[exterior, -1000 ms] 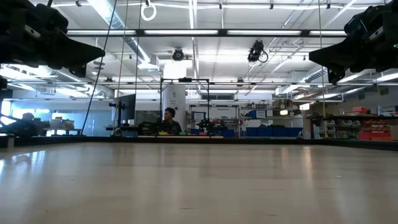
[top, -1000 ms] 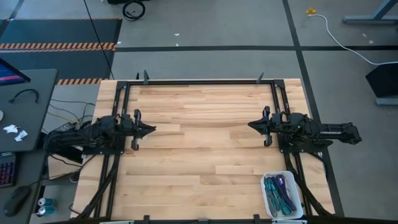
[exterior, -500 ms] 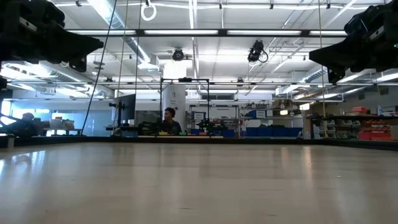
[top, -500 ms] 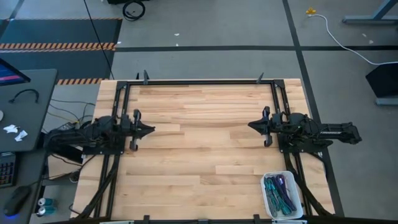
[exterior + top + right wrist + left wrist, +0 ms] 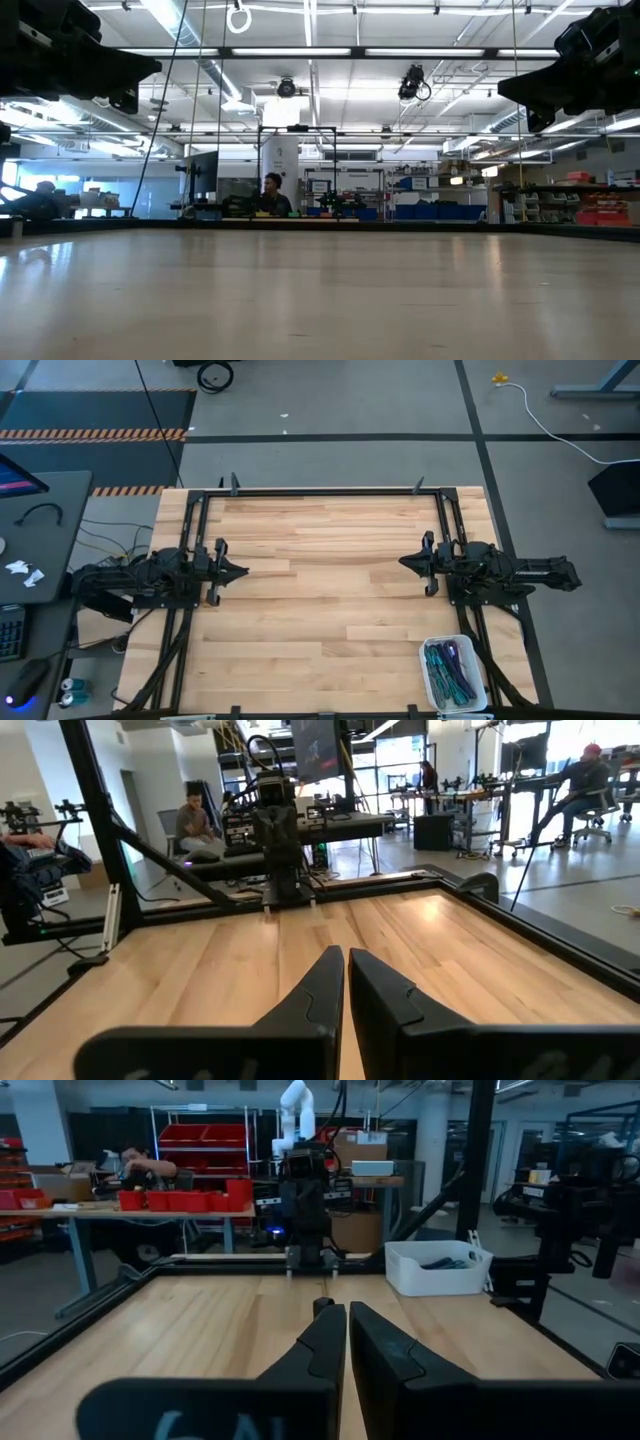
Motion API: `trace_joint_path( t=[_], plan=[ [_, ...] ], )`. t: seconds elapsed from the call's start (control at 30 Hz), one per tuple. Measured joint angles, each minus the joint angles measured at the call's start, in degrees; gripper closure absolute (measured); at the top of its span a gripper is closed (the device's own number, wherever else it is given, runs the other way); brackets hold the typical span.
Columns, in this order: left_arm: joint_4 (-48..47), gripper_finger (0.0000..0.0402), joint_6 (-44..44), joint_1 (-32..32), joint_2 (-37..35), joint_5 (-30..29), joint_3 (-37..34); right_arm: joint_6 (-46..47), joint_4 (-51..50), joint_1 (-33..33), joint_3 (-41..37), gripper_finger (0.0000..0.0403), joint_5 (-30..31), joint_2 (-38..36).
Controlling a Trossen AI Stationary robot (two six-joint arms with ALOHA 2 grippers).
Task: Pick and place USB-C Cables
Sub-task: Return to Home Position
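The USB-C cables (image 5: 449, 669), purple, teal and green bundles, lie inside a white bin (image 5: 428, 672) at the table's near right corner; the left wrist view shows the bin (image 5: 437, 1268) with dark cable ends in it. My left gripper (image 5: 242, 571) hovers shut over the table's left side, pointing right; its fingers (image 5: 346, 1312) meet at the tips. My right gripper (image 5: 404, 561) hovers shut over the right side, pointing left, fingers (image 5: 345, 955) together. Both are raised above the wood and far from the bin.
The wooden table (image 5: 320, 590) has a black frame rail (image 5: 320, 491) along its far edge and rails down both sides. A desk with a keyboard and cables (image 5: 30, 550) stands off the left edge. People sit in the room behind (image 5: 271, 193).
My left arm has drawn back a little toward the table's left edge, its gripper staying shut and level. The right arm and the bin of cables have kept still.
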Motion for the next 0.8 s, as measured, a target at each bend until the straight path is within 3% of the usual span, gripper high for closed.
trace_joint_path(
  t=[0.8],
  plan=[
    [0.1,0.0375,0.0,0.0,0.1,0.0,0.0,0.0,0.0,0.0,0.0,0.0376,0.1,0.0]
  ],
)
